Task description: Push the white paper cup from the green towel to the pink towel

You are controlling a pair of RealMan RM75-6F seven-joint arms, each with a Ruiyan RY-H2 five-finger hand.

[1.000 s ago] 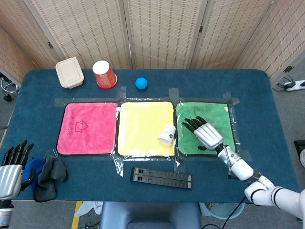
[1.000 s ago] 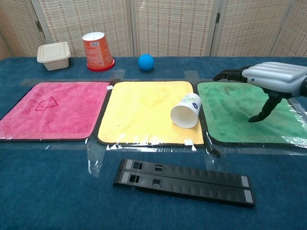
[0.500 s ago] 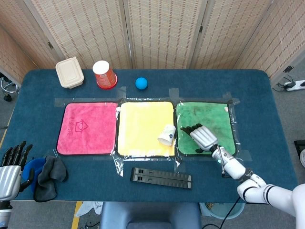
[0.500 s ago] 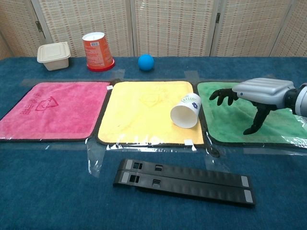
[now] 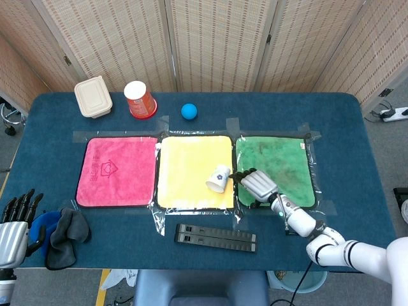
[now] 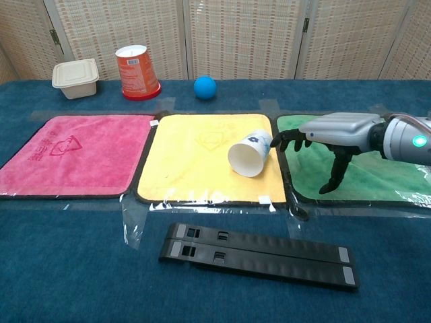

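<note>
The white paper cup (image 5: 218, 178) (image 6: 249, 153) lies on its side on the right part of the yellow towel (image 5: 191, 167) (image 6: 202, 151), its mouth facing front-left. My right hand (image 5: 256, 184) (image 6: 331, 133) hovers low over the left edge of the green towel (image 5: 280, 162) (image 6: 367, 171), its fingers spread and its fingertips touching the cup's base. The pink towel (image 5: 116, 171) (image 6: 67, 151) lies flat at the left. The silver back and dark fingers of my left hand (image 5: 18, 217) show, off the table's front-left corner, and they hold nothing.
A black bar (image 5: 215, 237) (image 6: 259, 254) lies in front of the towels. At the back stand a beige lidded box (image 5: 93, 97), a red cup (image 5: 139, 99) and a blue ball (image 5: 189, 111). A grey cloth (image 5: 64, 234) lies front-left.
My right hand has swept left across the green towel to its left edge and reached the cup. The cup has shifted a little left on the yellow towel and turned.
</note>
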